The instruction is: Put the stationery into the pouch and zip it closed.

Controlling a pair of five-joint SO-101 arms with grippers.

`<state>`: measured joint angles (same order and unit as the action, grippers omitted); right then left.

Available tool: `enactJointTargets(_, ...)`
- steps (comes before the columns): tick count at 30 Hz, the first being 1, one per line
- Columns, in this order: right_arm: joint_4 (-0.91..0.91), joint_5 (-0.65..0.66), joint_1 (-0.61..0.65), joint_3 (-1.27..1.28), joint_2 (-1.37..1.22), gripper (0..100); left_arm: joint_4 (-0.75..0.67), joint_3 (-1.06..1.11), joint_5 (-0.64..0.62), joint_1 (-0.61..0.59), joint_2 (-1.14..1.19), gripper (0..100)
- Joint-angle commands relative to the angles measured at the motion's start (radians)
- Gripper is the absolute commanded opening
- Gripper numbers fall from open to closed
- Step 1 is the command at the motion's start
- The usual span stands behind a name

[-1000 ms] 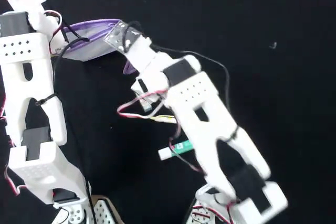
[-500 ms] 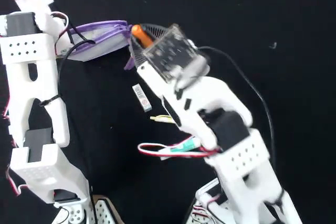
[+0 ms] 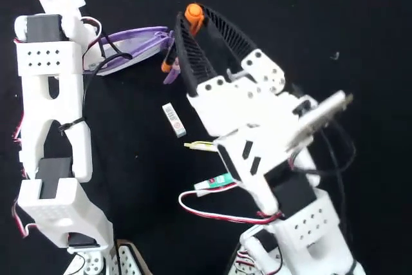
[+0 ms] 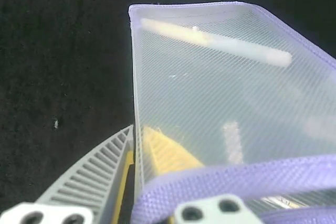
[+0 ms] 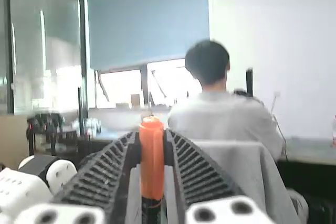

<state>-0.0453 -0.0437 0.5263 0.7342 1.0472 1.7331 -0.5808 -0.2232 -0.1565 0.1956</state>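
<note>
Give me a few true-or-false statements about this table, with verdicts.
1. The right hand grips an orange marker. True.
2. The pouch is empty. False: a white stick lies inside it.
3. The left hand holds the pouch. True.
4. All stationery is off the table. False: an eraser and a green-and-white tube lie on the black cloth.

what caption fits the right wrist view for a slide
Right gripper shut on an orange marker held across its jaws.
</note>
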Motion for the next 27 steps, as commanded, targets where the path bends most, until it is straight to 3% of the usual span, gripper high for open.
enactJointTargets(1, 0.318, -0.020, -0.011, 0.171, 0.070, 1.1, 0.021, -0.005, -0.009, 0.016, -0.011, 3)
enactJointTargets(12, 0.516, -0.021, 0.011, 0.252, 0.036, 1.1, 0.026, -0.004, -0.011, 0.018, -0.011, 3)
enactJointTargets(20, 0.747, -0.015, 0.006, 0.208, -0.294, 1.1, 0.026, -0.002, -0.011, 0.016, -0.011, 3)
enactJointTargets(27, 0.812, -0.014, 0.005, 0.125, -0.501, 1.1, 0.026, -0.001, -0.011, 0.016, -0.011, 3)
